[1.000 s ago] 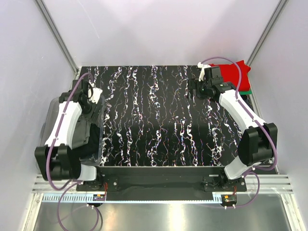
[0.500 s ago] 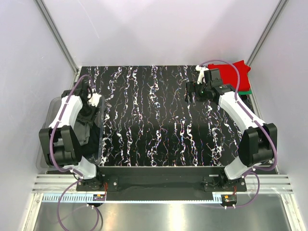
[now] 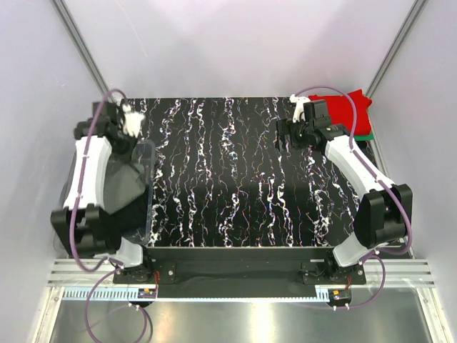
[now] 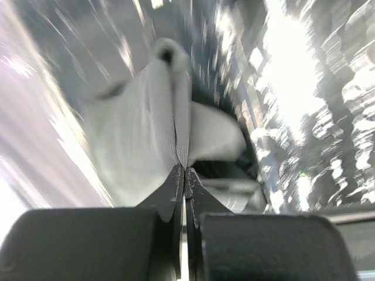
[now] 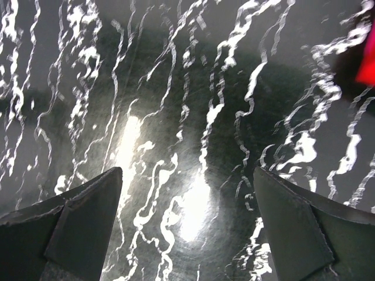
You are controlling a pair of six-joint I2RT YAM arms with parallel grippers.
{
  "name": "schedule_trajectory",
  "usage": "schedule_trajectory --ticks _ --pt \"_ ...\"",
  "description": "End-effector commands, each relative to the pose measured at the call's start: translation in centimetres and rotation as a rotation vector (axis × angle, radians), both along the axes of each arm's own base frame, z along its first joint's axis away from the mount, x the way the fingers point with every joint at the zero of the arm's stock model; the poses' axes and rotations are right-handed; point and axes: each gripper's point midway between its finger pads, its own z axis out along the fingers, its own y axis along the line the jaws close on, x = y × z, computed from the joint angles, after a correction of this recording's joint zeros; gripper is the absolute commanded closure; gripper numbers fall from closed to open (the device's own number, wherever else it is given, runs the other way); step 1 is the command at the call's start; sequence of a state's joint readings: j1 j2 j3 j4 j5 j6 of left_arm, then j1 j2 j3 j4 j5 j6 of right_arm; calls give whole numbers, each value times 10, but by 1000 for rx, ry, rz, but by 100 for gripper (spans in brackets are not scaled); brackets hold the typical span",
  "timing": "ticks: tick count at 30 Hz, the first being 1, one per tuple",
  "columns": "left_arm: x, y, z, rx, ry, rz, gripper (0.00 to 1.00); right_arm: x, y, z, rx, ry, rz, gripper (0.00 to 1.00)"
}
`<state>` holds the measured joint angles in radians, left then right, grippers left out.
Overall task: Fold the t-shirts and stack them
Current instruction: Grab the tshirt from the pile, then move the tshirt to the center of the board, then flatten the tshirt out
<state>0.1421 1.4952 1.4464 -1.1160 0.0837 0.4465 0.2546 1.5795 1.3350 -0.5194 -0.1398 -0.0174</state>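
Lifted since a second ago: the left gripper (image 3: pixel 131 123) has been raised out of the clear tub (image 3: pixel 148 204) and carried toward the far left corner of the desk (image 3: pixel 228 171). Its jaws, wide open back then, are now pinched right together. In the left wrist view a fold of grey t-shirt (image 4: pixel 140 134) is seen clamped between them, though everything there is pretty smeared by blur. From above, dark cloth can be made out under that gripper and down into the tub, which is parked at the left edge of the desk. Whether more shirts are in there can't be told.

Over at the far right corner a red t-shirt (image 3: pixel 350 107) is laid on top of a green t-shirt (image 3: pixel 366 133), with only a strip of the green showing. The right gripper (image 3: pixel 289 133) is held just left of that pile, above bare desk. Its jaws are spread wide with nothing between them, and it's pretty much where it was before.
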Motion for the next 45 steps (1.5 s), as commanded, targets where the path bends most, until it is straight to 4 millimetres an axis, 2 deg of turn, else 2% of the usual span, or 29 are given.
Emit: schedule_trajectory --ticks 1,3,4,6,7,8,10,11,13,16,20,23,24,26,27,28,29,30,31,32,34,35,36,39,40,42,43,44,45 --pt "14 -40 118 -101 -386 -174 100 27 -4 39 -25 -123 -48 0" --pt "15 -56 154 -119 -483 -229 100 32 4 50 -10 -124 -8 0" --pt "17 -64 185 -127 -567 -252 100 33 4 43 -13 -93 -11 0" --pt "18 -83 212 -152 -632 -313 100 34 10 51 8 -99 21 0" --pt "16 -93 241 -163 -706 -349 100 34 11 52 12 -102 29 0" --pt "22 -96 247 -171 -717 -352 99 35 13 55 17 -109 35 0" --pt "19 -128 277 -232 -782 -436 95 36 14 63 17 -130 48 0" --pt "26 -139 276 -260 -771 -458 94 37 14 65 3 -142 62 0" --pt "23 -171 289 -336 -784 -531 94 40 8 75 -26 -182 53 0" --pt "23 -216 272 -393 -717 -640 94 43 -8 92 -94 -244 11 2" --pt "20 -268 233 -454 -581 -732 100 35 -23 111 -163 -308 9 4" --pt "12 -305 212 -509 -492 -799 100 22 -27 116 -189 -346 41 5" --pt "5 -318 210 -532 -471 -827 100 16 -27 107 -197 -336 62 5" --pt "4 -334 200 -563 -427 -844 100 3 -27 117 -209 -386 111 5" --pt "0 -341 196 -592 -401 -863 100 -4 -21 108 -193 -385 160 4" --pt "2 -347 185 -603 -364 -868 100 -15 -19 119 -182 -433 189 4" --pt "3 -350 177 -608 -339 -873 100 -27 -10 107 -170 -432 274 5" --pt "6 -352 158 -597 -298 -878 99 -35 -5 108 -159 -452 318 6" --pt "13 -355 140 -583 -269 -875 93 -47 -2 113 -149 -483 363 8" --pt "19 -355 127 -565 -250 -865 68 -57 4 100 -152 -475 437 9" --pt "41 -347 97 -478 -226 -787 64 -68 4 96 -168 -488 483 10" --pt "48 -343 98 -464 -239 -765 62 -72 5 91 -206 -504 547 11" --pt "62 -330 104 -455 -268 -709 52 -78 5 87 -231 -501 593 11" --pt "89 -294 134 -400 -405 -615 38 -87 11 77 -339 -573 794 9" --pt "89 -282 147 -387 -442 -602 37 -87 15 71 -359 -583 850 9" --pt "95 -256 149 -371 -453 -550 36 -88 25 61 -394 -619 977 9" --pt "88 -248 158 -375 -470 -541 35 -85 32 48 -385 -597 1031 9" --pt "84 -241 159 -374 -471 -537 35 -85 44 46 -401 -627 1117 9" --pt "79 -235 151 -363 -452 -540 35 -91 51 32 -395 -584 1183 9"
